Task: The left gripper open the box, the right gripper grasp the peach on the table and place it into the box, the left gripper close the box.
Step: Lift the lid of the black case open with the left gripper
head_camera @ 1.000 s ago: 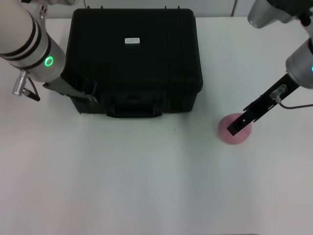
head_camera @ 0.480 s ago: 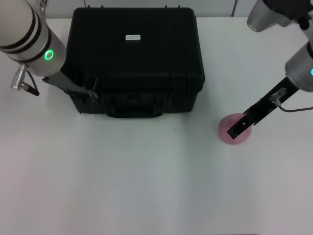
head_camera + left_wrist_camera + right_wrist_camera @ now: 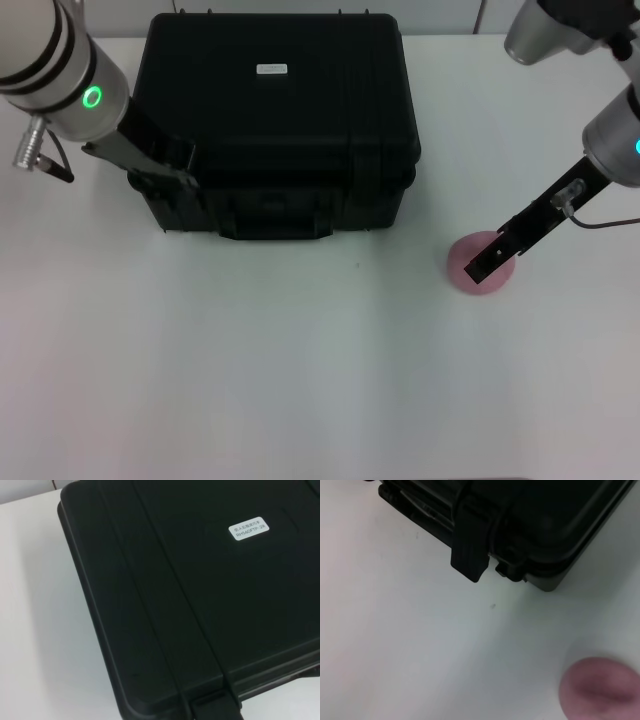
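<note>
Your white desk (image 3: 250,380) carries the black box (image 3: 275,120), lid slightly raised at the front, its long axis running side to side and its handle facing the robot. Only the right wrist view shows you a front latch (image 3: 470,555) hanging loose. The left gripper (image 3: 160,165) reaches slantwise to the box's front left corner; you cannot tell how its jaws stand. The right gripper (image 3: 487,262) angles down over the peach (image 3: 480,265), right of the box; jaws unclear.

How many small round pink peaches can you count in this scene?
1. The small round pale pink peach lies on the plain white table, right of the large black plastic box, beneath the right gripper. The slightly open box could hide others.
</note>
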`<act>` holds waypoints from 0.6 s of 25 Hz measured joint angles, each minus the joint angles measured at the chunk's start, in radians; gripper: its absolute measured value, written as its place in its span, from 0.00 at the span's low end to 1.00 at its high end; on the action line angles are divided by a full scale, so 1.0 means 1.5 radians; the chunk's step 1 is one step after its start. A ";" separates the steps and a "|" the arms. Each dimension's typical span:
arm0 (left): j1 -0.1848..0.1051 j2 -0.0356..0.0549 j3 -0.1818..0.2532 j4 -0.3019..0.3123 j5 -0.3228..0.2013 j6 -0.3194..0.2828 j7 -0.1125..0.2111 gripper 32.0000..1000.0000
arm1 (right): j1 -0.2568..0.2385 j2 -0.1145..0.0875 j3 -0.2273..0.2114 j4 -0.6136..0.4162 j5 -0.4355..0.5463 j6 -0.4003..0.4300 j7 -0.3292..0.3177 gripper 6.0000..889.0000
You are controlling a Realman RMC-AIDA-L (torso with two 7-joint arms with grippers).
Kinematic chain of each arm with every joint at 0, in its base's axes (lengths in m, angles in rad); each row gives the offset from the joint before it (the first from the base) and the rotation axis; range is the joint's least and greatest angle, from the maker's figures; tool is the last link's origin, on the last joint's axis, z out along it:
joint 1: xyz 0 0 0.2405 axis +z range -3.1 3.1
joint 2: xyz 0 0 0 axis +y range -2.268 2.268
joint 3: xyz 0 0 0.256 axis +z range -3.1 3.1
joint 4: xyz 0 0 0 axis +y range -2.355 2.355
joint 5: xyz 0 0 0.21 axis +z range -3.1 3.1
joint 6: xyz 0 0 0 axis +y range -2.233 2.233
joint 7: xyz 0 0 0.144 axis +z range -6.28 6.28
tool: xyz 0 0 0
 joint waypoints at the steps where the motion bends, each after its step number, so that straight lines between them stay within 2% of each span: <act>1: -0.001 0.0003 0.000 0.001 0.000 -0.001 0.000 0.39 | 0.000 0.000 0.000 0.000 0.000 0.000 0.000 0.93; 15: -0.014 0.0011 -0.035 0.043 0.023 -0.027 0.009 0.39 | 0.000 0.000 0.000 0.000 -0.001 0.000 0.000 0.93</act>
